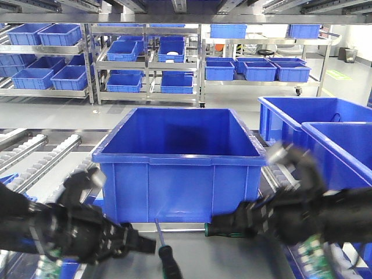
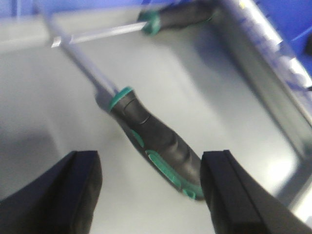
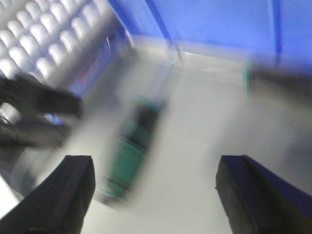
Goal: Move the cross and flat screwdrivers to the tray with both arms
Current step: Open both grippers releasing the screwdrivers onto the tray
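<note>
Two screwdrivers with black-and-green handles lie on the grey tray (image 1: 238, 258), (image 2: 53, 102), (image 3: 195, 146). One screwdriver (image 1: 168, 260), (image 2: 158, 139), (image 3: 129, 153) points its shaft toward the far rim. The other screwdriver (image 1: 192, 230), (image 2: 173, 17), (image 3: 275, 78) lies crosswise along that rim. My left gripper (image 1: 148, 245), (image 2: 151, 192) is open just above the near handle, whose butt end sits close to the right finger (image 2: 239, 195). My right gripper (image 1: 218, 224), (image 3: 156, 195) is open above the tray, with nothing between its jaws. The right wrist view is blurred.
A large deep blue bin (image 1: 174, 157) stands right behind the tray. Two more blue bins (image 1: 331, 131) are at the right. A roller conveyor (image 1: 32, 157) runs along the left. Steel shelves with several blue bins (image 1: 145, 64) fill the background.
</note>
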Available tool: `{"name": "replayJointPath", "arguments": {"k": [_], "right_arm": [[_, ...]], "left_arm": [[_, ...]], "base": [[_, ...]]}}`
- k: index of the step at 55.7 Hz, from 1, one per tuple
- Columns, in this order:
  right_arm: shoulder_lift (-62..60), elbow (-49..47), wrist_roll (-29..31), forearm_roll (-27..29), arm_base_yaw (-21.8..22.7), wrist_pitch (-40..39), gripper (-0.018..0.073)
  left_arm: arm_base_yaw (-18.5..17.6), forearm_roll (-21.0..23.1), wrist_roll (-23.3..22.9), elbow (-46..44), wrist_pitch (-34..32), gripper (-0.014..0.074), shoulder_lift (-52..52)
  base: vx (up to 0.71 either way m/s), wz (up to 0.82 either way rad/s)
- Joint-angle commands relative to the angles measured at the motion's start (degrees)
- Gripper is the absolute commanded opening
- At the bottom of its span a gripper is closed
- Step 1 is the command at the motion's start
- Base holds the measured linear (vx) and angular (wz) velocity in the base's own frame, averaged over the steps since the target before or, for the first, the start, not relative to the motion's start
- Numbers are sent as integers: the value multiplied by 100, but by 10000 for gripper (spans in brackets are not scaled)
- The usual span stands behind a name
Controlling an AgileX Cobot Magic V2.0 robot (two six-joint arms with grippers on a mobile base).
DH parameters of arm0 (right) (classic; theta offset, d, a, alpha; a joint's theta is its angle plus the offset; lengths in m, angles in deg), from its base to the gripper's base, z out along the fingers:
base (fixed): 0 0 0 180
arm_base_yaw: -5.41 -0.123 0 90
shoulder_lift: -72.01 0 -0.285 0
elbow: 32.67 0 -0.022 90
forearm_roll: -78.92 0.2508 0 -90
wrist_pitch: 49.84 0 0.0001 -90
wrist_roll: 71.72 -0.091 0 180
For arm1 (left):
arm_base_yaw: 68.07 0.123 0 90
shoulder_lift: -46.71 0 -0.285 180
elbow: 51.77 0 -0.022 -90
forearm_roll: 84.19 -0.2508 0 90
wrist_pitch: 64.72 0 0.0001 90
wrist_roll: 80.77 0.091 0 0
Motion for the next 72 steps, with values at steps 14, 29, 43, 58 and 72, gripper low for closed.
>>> {"name": "replayJointPath", "arguments": {"k": [14,29,43,58,72], "right_arm": [[-1395,-184,35,-554,28,-365,567],[-1543,-184,35,-518,28,-327,567],[-1543,-184,35,-518,28,-327,567],[-1543,-184,28,-518,28,-321,567],[-1543,-184,28,-518,28,-321,567]], "left_arm": [[-32,-60,77,-157,-806,569,1876],[-32,-138,77,-152,-778,569,2400],[-32,-138,77,-152,-773,569,2404],[-32,-543,77,-18,-1020,552,2504],[-32,-1106,-14,2009,-2820,372,4048]], "base": [[0,0],[0,0],[0,0],[0,0],[0,0]]}}
